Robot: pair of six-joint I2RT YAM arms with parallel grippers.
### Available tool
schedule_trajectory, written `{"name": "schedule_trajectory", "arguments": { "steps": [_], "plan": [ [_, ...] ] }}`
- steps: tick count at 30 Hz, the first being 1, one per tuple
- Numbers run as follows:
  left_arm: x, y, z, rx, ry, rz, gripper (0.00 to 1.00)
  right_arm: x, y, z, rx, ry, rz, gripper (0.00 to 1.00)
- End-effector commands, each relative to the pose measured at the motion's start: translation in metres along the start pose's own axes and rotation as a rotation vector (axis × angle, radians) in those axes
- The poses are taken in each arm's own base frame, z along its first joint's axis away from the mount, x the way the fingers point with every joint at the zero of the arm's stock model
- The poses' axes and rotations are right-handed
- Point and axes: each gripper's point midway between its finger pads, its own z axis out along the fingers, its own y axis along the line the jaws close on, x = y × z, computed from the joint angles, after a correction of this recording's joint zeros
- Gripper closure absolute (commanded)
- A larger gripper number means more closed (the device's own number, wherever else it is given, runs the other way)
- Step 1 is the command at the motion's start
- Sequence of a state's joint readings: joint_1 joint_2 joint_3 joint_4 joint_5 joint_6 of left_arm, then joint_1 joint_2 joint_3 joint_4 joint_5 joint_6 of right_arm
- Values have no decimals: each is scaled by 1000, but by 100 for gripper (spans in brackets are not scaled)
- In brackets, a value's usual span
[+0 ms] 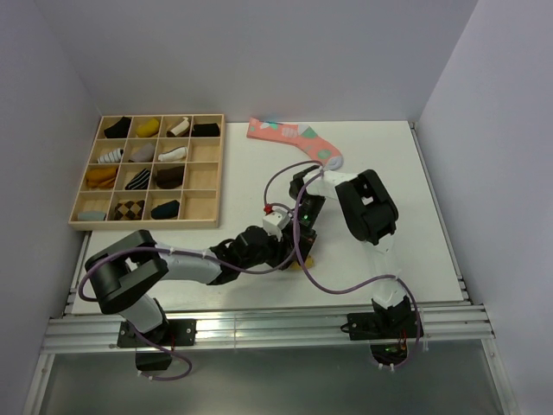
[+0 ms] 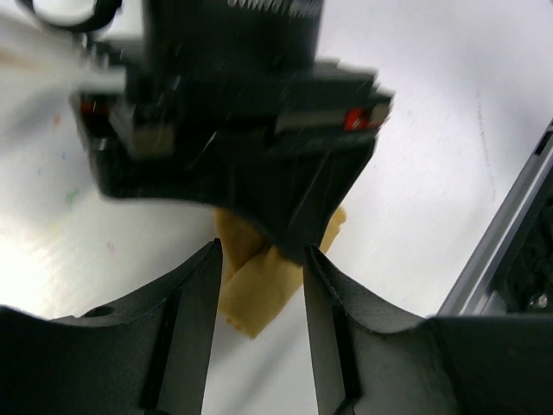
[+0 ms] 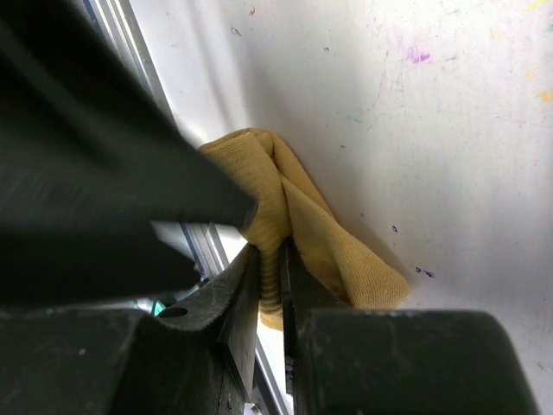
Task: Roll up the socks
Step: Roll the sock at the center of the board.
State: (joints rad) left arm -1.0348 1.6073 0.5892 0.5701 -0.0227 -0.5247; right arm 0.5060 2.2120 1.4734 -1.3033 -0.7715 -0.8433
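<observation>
Near the front edge of the white table (image 1: 415,190), the right gripper (image 3: 270,259) is clamped on a bunched fold of the mustard-tan sock (image 3: 302,207), its jaws pressed together with only ribbed cloth between them. The left gripper (image 2: 261,255) hovers just beside it with jaws apart, the sock's loose end lying on the table in the gap beyond its fingers (image 2: 194,320). The sock sits crumpled close to the aluminium rail (image 2: 505,238) at the table's near side, under two wrists crowded together in the overhead view; black socks can be made out in the wooden tray at the far left. The step in hand looks to be the rolling of the tan sock, and it seems barely begun: the cloth is folded over but not wound. To do it well, the left jaws would best come down squarely over the free end and take its full thickness, while the right grip serves as a firm anchor so the turns come out tight. With the wrists this close, a knock between them is the likeliest upset, and a pull toward the rail could drag the sock off the table. A pink patterned sock (image 1: 294,138) lies at the far side, and a wooden tray (image 1: 220,173) of rolled socks stands at the far left
</observation>
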Motion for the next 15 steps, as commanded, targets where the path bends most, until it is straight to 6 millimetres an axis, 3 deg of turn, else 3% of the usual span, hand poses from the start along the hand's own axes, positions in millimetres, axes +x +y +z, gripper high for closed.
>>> {"name": "schedule_trajectory", "arguments": {
  "steps": [1,15],
  "plan": [
    [-21,-15,6,42,-41,53,52,6,-40,2,120,59,-58,92],
    [8,-16,11,92,28,26,54,9,-42,4,121,72,-45,92]
  ]
}}
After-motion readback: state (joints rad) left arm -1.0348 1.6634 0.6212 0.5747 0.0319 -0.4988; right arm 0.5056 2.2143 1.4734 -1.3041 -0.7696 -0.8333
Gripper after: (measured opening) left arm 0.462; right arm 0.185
